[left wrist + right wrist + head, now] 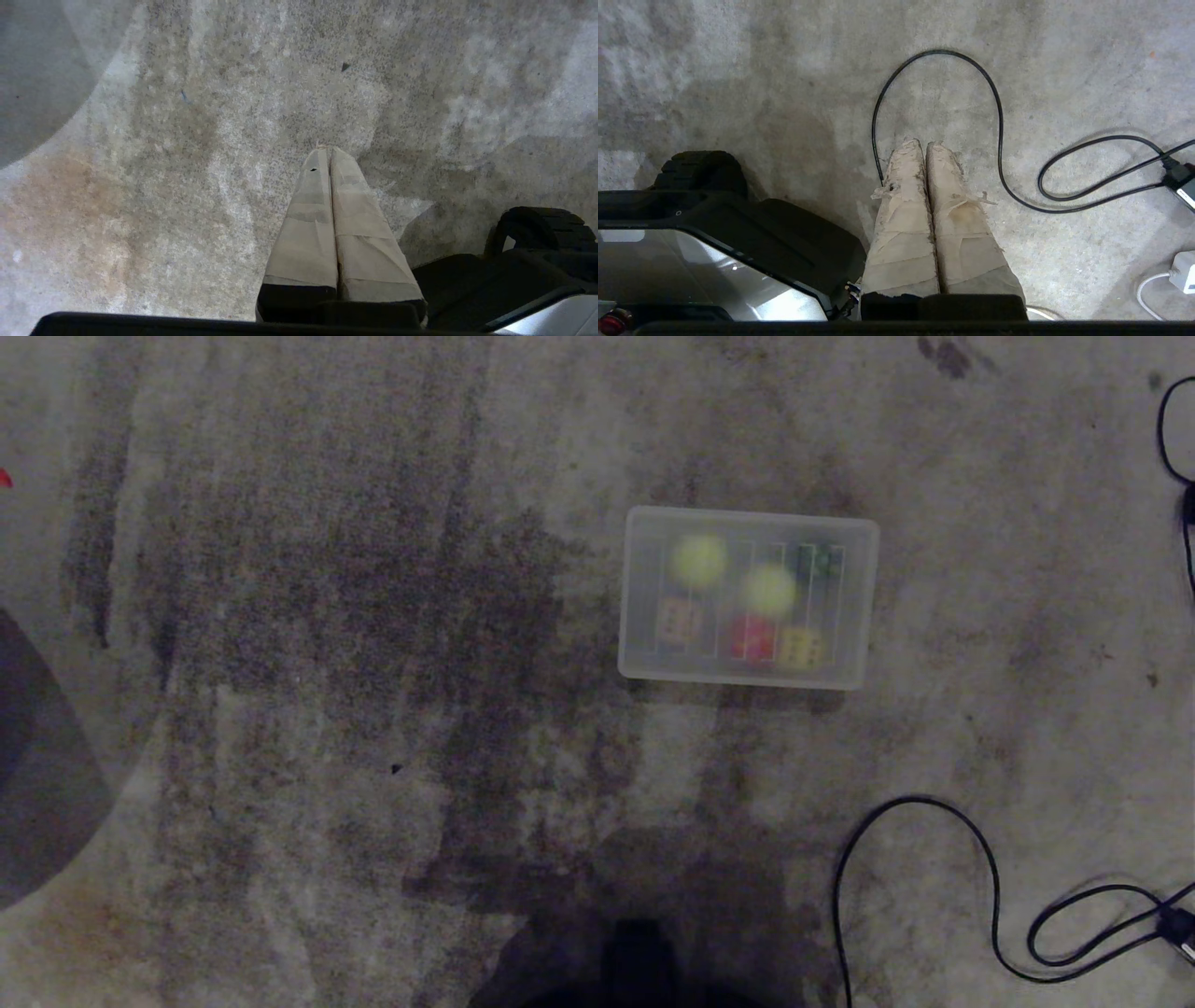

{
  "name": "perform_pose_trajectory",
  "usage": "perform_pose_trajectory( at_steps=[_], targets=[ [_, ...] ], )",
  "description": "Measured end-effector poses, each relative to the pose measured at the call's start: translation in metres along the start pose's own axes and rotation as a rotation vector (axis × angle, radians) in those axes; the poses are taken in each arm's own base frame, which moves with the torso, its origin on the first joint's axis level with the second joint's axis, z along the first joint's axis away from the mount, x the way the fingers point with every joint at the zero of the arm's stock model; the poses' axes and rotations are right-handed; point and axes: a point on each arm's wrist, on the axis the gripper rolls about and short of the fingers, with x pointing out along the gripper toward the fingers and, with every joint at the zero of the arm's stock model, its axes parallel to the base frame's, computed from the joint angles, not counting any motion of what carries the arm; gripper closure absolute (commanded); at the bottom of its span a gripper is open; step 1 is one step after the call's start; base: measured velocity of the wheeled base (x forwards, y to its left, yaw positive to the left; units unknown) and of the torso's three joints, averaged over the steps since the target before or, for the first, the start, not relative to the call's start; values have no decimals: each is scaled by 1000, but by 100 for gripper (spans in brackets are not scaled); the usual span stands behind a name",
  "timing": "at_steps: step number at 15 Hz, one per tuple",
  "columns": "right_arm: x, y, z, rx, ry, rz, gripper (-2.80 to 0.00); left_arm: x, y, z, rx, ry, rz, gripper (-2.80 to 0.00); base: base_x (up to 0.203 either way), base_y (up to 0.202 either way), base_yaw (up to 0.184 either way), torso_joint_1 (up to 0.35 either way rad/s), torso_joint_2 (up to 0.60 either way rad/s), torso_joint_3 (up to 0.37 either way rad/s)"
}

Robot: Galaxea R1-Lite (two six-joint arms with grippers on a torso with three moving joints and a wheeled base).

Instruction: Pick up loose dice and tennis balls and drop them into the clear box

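The small clear plastic box (747,598) w/ rounded corners sits on the stained grey carpet (327,663), a bit right of centre and toward the far side. A translucent ribbed lid seems to be lying over it, so everything inside looks hazy. Through it I count two fuzzy yellow-green tennis balls (698,561) plus four dice: beige-pink (679,622), red (752,637), yellow (801,647), dark green (815,560). No loose pieces anywhere on the floor that I can see, so imo the job's basically done.

Both arms are tucked near the robot's base. The left gripper (330,151) has its taped fingers pressed together, nothing in them; the right gripper (923,144) is the same, closed and empty. Best move now prob is just stay parked and not bump the box.

Stuff around: a black cable (934,859) loops near-right, close to the right gripper, w/ a white plug (1184,271) further out. If the base rolls, that cable is the snag risk.
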Motion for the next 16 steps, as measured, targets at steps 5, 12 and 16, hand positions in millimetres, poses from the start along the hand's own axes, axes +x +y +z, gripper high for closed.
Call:
perform_pose_trajectory(
  at_steps=[5,12,16],
  targets=[
    [0,0,0,0,0,-1,0,0,0,0,0,-1,-1,0,0,0,0,6,2,198],
    [0,0,0,2,1,-3,0,0,0,0,-1,-1,-1,0,0,0,0,2,1,201],
    [0,0,0,1,0,-5,0,0,0,0,-1,-1,-1,0,0,0,0,2,2,205]
  ],
)
